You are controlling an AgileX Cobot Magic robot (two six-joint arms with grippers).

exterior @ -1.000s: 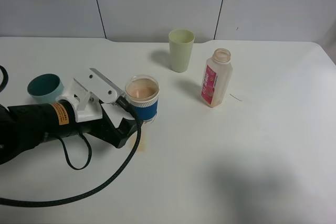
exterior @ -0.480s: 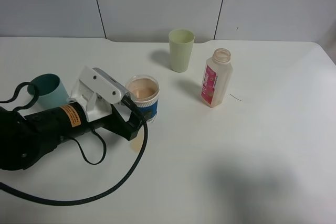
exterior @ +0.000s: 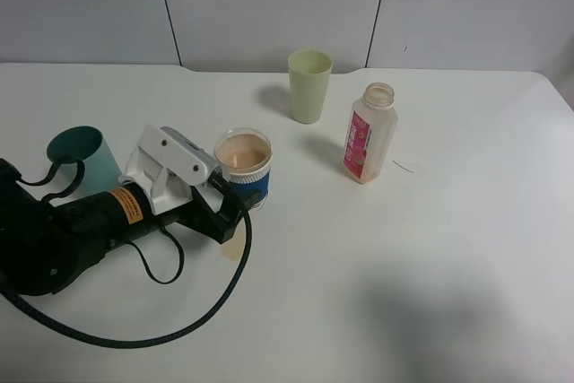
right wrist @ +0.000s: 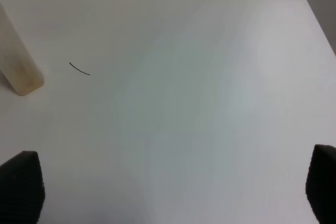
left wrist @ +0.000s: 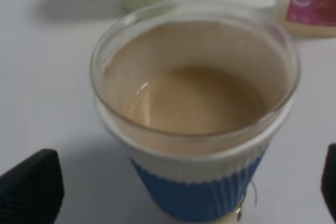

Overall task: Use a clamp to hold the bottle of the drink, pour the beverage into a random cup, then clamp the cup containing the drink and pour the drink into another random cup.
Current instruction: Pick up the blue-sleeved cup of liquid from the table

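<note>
A glass cup with a blue sleeve point(exterior: 244, 168) holds beige drink and stands left of the table's middle; it fills the left wrist view point(left wrist: 194, 103). My left gripper point(exterior: 224, 196) point(left wrist: 181, 192) is open, one fingertip point(left wrist: 31, 187) on each side of the cup, not touching it. The nearly empty bottle point(exterior: 368, 132) with a pink label stands upright to the right, uncapped; its base point(right wrist: 18, 61) shows in the right wrist view. A pale green cup point(exterior: 309, 85) stands behind, a teal cup point(exterior: 79, 152) at the left. My right gripper point(right wrist: 170, 187) is open over bare table.
A small beige puddle point(exterior: 233, 244) lies on the white table point(exterior: 430, 248) just in front of the blue-sleeved cup. The left arm's black cable point(exterior: 161, 329) loops over the near left. A thin dark mark point(exterior: 404, 167) lies right of the bottle.
My left arm has swung and slid forward, bringing its open fingers closer around the blue-sleeved cup and uncovering the teal cup. The cups and bottle have stayed put.
</note>
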